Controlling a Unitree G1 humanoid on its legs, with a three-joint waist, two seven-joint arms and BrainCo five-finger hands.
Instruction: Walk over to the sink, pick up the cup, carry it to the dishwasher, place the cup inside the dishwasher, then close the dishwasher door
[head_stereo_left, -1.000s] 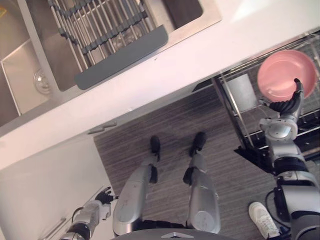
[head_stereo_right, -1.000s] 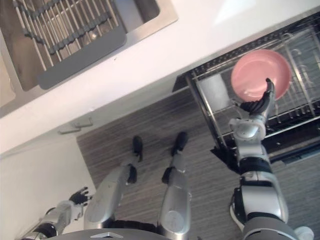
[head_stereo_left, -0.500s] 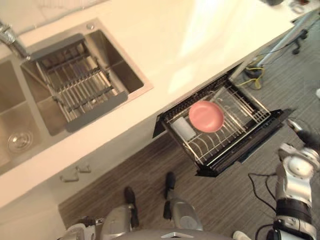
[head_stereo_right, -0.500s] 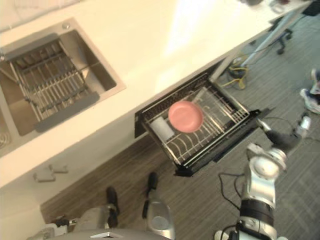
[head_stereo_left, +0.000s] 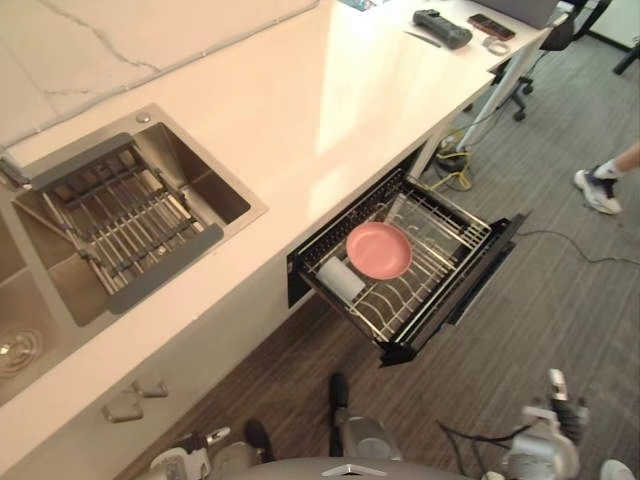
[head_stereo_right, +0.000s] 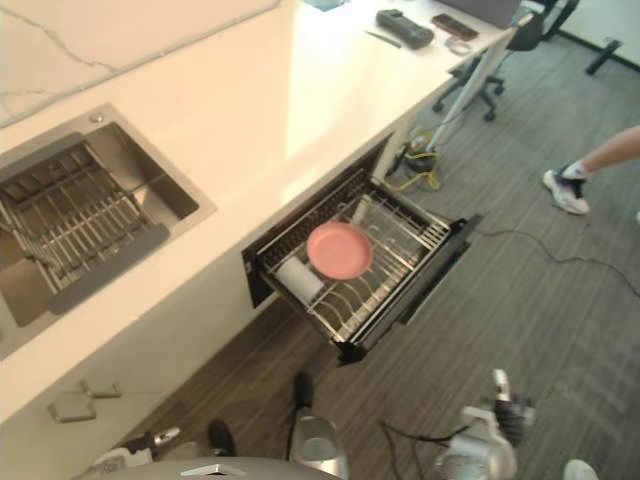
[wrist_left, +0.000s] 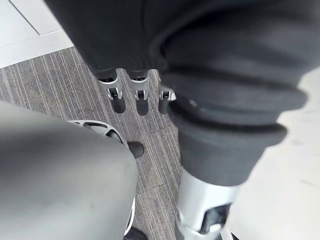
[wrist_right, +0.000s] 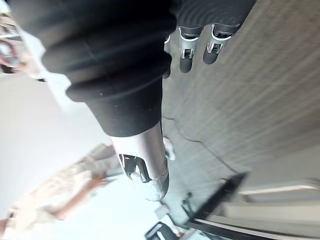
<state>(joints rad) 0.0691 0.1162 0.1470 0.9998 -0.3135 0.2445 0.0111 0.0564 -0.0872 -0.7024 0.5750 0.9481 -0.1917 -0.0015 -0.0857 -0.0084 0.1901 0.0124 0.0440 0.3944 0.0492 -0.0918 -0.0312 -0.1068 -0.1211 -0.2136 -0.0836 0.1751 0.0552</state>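
Observation:
The dishwasher rack (head_stereo_left: 440, 262) is pulled out under the counter, with its door (head_stereo_left: 468, 292) hanging open. A pink plate (head_stereo_left: 378, 250) stands in the rack, and a pale cup (head_stereo_left: 342, 279) lies beside it. The steel sink (head_stereo_left: 205, 190) is set into the counter at the left, with a grey roll-up rack (head_stereo_left: 125, 235) across it. My right hand (head_stereo_left: 562, 412) hangs low at the right, well short of the dishwasher, open and holding nothing; its fingers (wrist_right: 186, 49) point more forward than down. My left hand (wrist_left: 141, 100) hangs open by my side with nothing in it.
A person's leg and white shoe (head_stereo_left: 604, 186) show on the carpet at the far right. An office chair (head_stereo_left: 522, 88) and loose cables (head_stereo_left: 455, 164) lie past the dishwasher. A dark device (head_stereo_left: 442, 27) rests on the counter's far end. A cabinet handle (head_stereo_left: 128, 403) sticks out below the sink.
The camera has pulled back and swung, so the whole scene shifted. My right hand has come away from the pink plate and risen; the plate stays in the rack.

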